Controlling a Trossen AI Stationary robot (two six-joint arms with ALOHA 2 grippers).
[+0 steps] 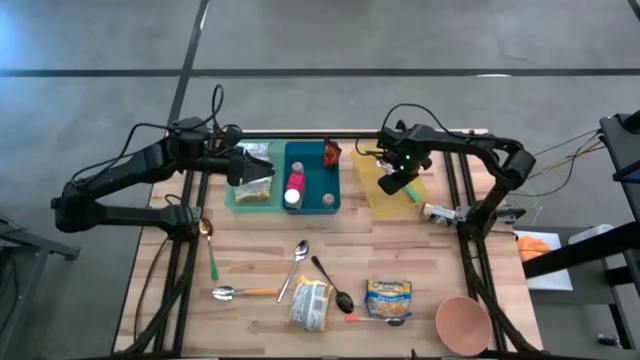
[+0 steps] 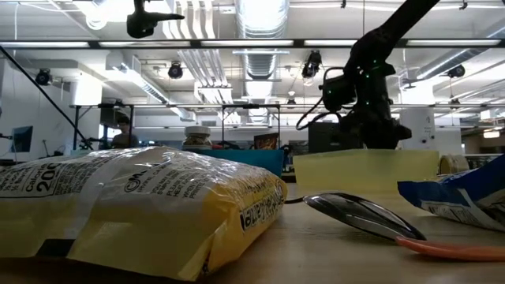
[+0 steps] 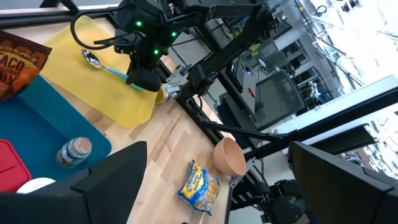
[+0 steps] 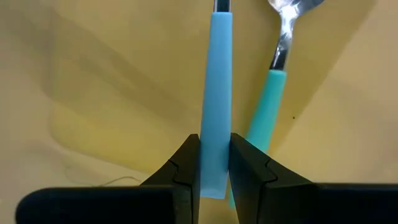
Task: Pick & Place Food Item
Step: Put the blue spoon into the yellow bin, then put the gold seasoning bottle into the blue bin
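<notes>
A yellow food bag [image 1: 310,303] and a blue-and-yellow packet [image 1: 388,297] lie flat near the table's front edge. Another bag [image 1: 252,188] sits in the teal bin [image 1: 232,198]. My right gripper [image 1: 400,178] points down over the yellow tray [image 1: 372,192], shut on a light-blue utensil handle [image 4: 214,93]. A teal-handled spoon [image 4: 273,81] lies on the tray just beside it. My left gripper [image 3: 217,186] hovers open above the teal bin at the back left, with nothing between its fingers. My right gripper pinches the light-blue handle near its free end [image 4: 214,163] between its two fingers [image 4: 186,168]. The fingers come from above, pointing down, and lie across the handle. Whether the utensil is lifted clear or rests on the yellow tray, I cannot tell.
A blue bin [image 1: 330,200] holding bottles and a red item stands between the teal bin and the yellow tray. Several spoons [image 1: 297,265] lie in the table's middle. A pink bowl [image 1: 462,322] sits at the front right and a small bottle [image 1: 437,212] lies right of the tray.
</notes>
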